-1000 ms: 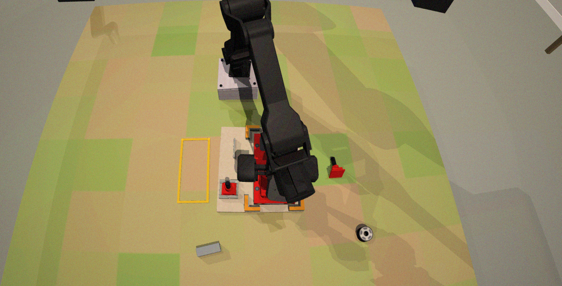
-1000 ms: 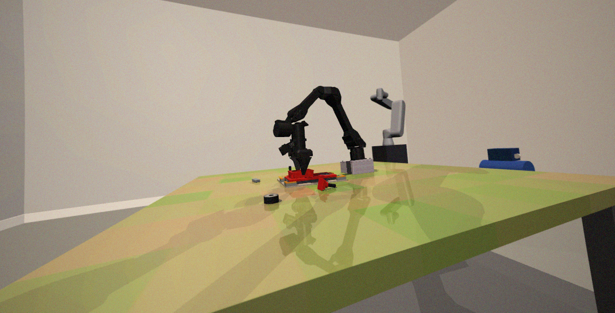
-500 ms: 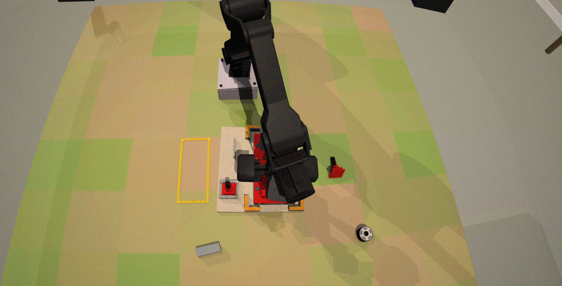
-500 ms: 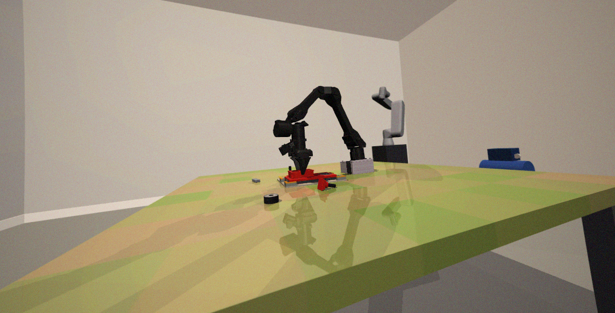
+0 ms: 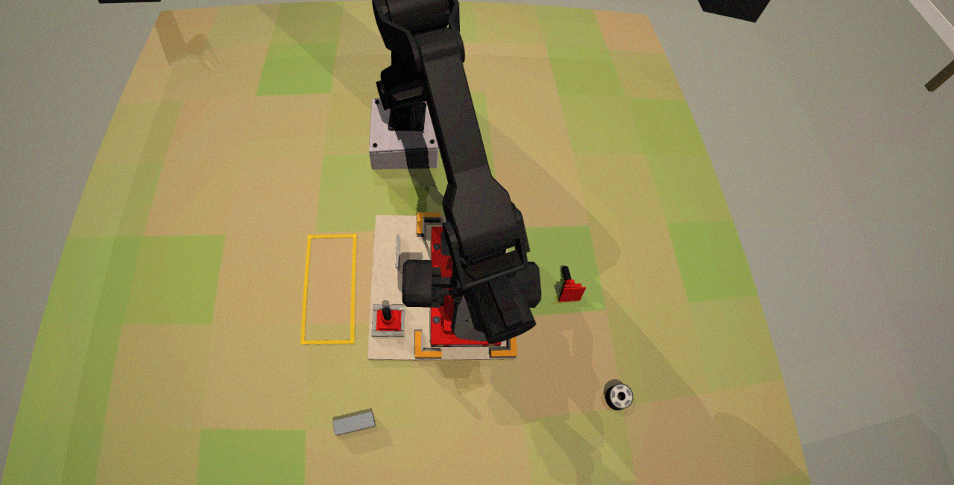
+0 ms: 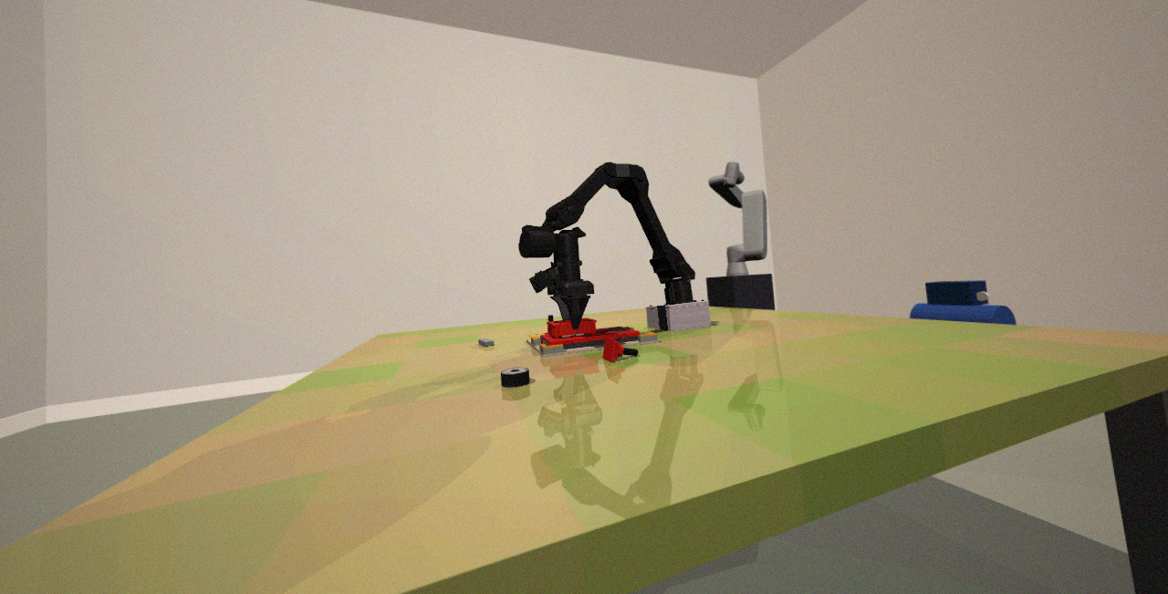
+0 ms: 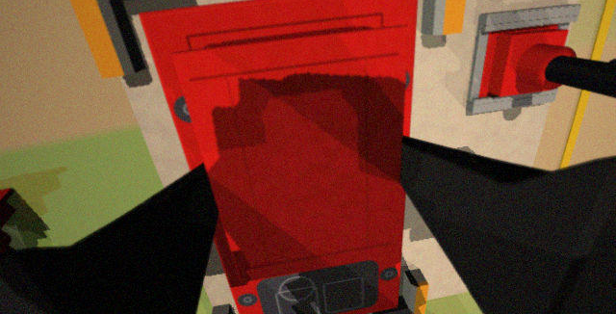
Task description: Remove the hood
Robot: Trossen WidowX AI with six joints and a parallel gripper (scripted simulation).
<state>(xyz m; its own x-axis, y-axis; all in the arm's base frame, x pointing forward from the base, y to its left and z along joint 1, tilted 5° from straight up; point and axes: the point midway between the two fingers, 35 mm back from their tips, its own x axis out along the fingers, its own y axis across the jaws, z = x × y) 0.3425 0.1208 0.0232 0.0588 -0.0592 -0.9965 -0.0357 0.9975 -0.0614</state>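
Observation:
The hood [image 6: 560, 328] [image 7: 313, 136] is a red raised box over the front part of the red toy car [image 6: 624, 335] [image 7: 289, 8]. My gripper [image 6: 577, 325] [image 7: 304, 157] points down and is shut on the hood, with one black finger against each long side. The hood appears to rest on the car; no gap beneath it can be made out. In the top view the arm hides the fingers and much of the car. The marked area is a yellow outlined rectangle [image 5: 305, 288] [image 7: 601, 30] left of the board in the top view, with nothing inside it.
The pale board [image 5: 387, 349] carries orange corner brackets [image 5: 430, 353] [image 7: 454, 1] around the car and an upright red part with a black stem [image 5: 388, 319] [image 7: 525, 64]. A similar red part [image 5: 572, 291] [image 6: 610, 349], a wheel [image 5: 620, 395] [image 6: 514, 378] and a grey block [image 5: 354, 422] [image 6: 485, 343] lie around it.

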